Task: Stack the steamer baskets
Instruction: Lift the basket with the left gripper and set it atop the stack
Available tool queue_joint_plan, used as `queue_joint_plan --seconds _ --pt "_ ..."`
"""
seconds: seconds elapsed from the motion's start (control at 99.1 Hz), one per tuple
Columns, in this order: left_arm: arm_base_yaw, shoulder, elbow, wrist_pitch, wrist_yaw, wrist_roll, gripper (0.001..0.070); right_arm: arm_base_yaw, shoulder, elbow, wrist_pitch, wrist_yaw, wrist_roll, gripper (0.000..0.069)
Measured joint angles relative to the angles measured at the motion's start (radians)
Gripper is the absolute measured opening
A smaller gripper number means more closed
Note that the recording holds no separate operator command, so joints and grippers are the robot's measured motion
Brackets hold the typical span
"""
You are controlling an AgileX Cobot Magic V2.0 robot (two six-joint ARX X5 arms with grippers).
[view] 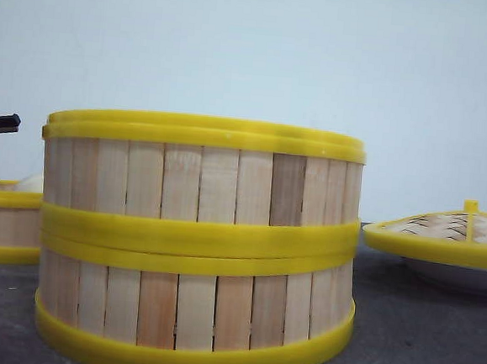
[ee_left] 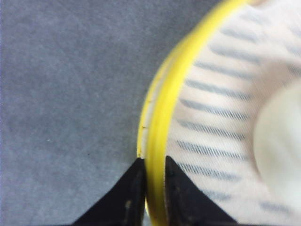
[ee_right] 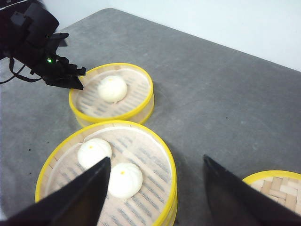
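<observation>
My left gripper [ee_left: 151, 172] has its two fingers astride the yellow rim of the single basket [ee_right: 112, 92], one inside the wall and one outside, closed down on the rim as far as I can judge. That basket sits on the grey table [ee_right: 225, 103], towards its far left side, apart from the stack [view: 197, 242] of two baskets in the middle near the front edge. One bun [ee_right: 112, 88] lies in the single basket, two more in the top of the stack.

I expect the basket to be light and stiff: thin wooden slats held by thick plastic rims. The plastic looks smooth, so a pinch on one side may slip or let the basket tilt and roll the bun. The rim is the right place to hold.

The basket is round, standing upright with its opening up; it has no long axis across the table.

My right gripper [ee_right: 155, 188] hangs above the stack with its fingers wide apart, holding nothing.
</observation>
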State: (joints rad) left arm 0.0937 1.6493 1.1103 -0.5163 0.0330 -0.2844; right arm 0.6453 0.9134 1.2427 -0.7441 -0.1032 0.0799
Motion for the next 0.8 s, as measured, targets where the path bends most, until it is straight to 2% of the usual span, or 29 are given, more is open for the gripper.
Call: queue_joint_plan --seconds 0.282,0.575,0.676,0.797 --pt "0.014 0.005 0.037 -0.040 0.010 0.006 0.0028 0.000 0.000 0.000 0.000 0.001 0.000 0.0360" --pt "0.072 -0.143 0.179 -0.150 0.144 0.041 0.0027 0.000 0.000 0.000 -0.002 0.001 0.000 0.0360" --pt "0.067 -0.224 0.227 -0.199 0.190 0.062 0.0027 0.000 -0.004 0.000 -0.002 0.001 0.000 0.0360" --pt "0.032 -0.310 0.265 -0.283 0.273 0.085 0.0027 0.000 -0.017 0.000 -0.002 0.027 0.000 0.0360"
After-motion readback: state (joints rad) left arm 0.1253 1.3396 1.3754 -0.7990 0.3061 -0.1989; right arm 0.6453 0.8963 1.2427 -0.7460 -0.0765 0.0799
